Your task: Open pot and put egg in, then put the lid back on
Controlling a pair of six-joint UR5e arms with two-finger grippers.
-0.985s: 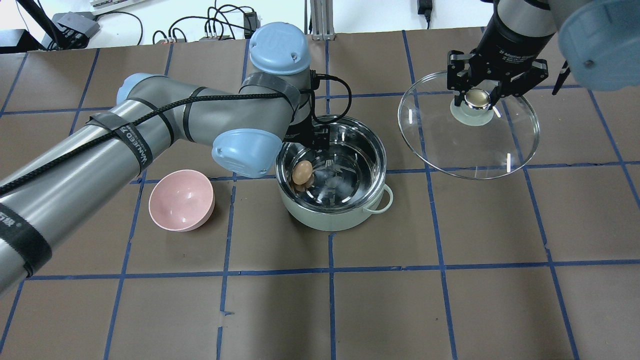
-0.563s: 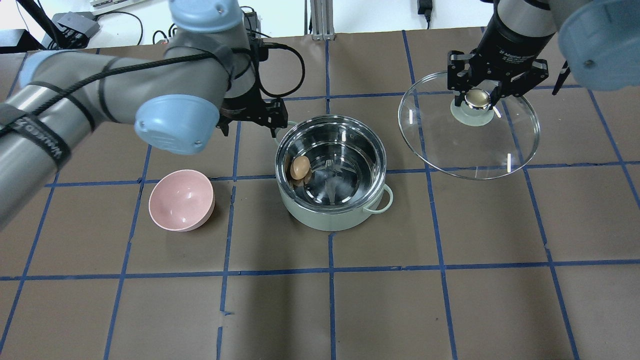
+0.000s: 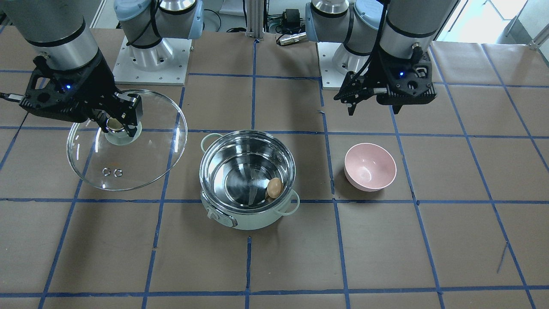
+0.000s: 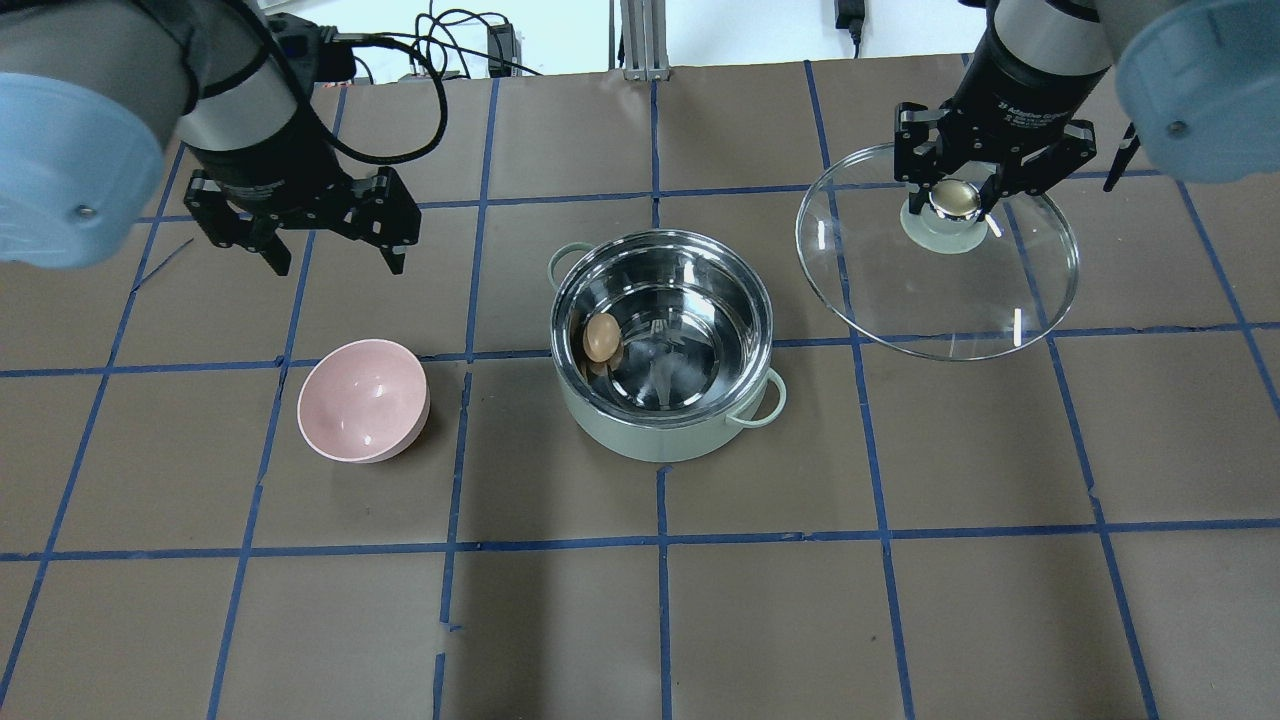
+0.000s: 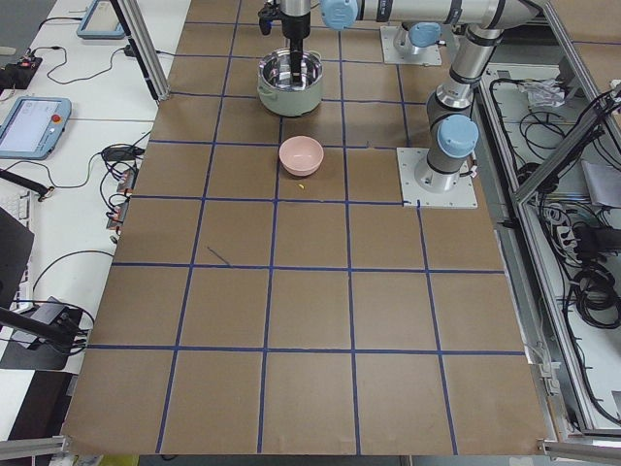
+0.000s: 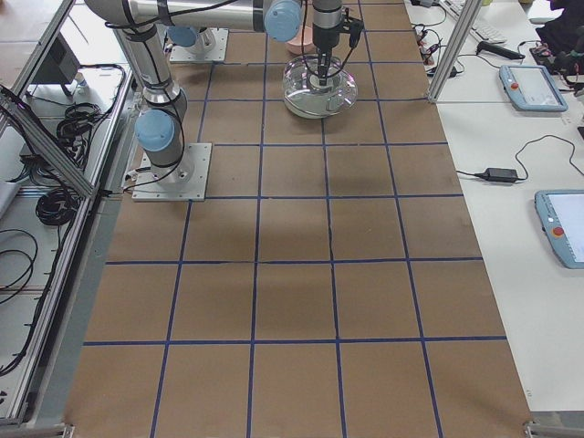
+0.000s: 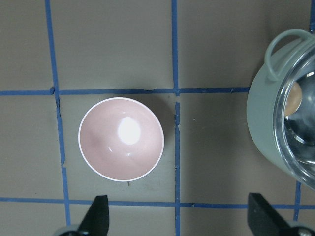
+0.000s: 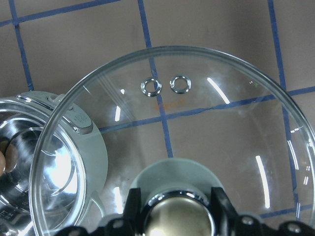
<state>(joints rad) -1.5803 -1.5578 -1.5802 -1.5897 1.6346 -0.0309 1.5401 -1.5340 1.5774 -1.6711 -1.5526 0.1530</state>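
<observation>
**Egg in the open pot, lid off to one side**

The pale mint-green pot (image 4: 655,445) is standing upright and uncovered, its shiny steel inside showing. The small tan-brown egg (image 4: 601,338) is lying inside the pot, resting against the wall on the pot's left-arm side. The clear glass lid (image 4: 940,300) is held up in the air off the pot, beside it on its right-arm side and not touching it. The right gripper (image 4: 955,198) is gripping the lid's beige-gold knob between its fingers (image 8: 222,200).
</observation>
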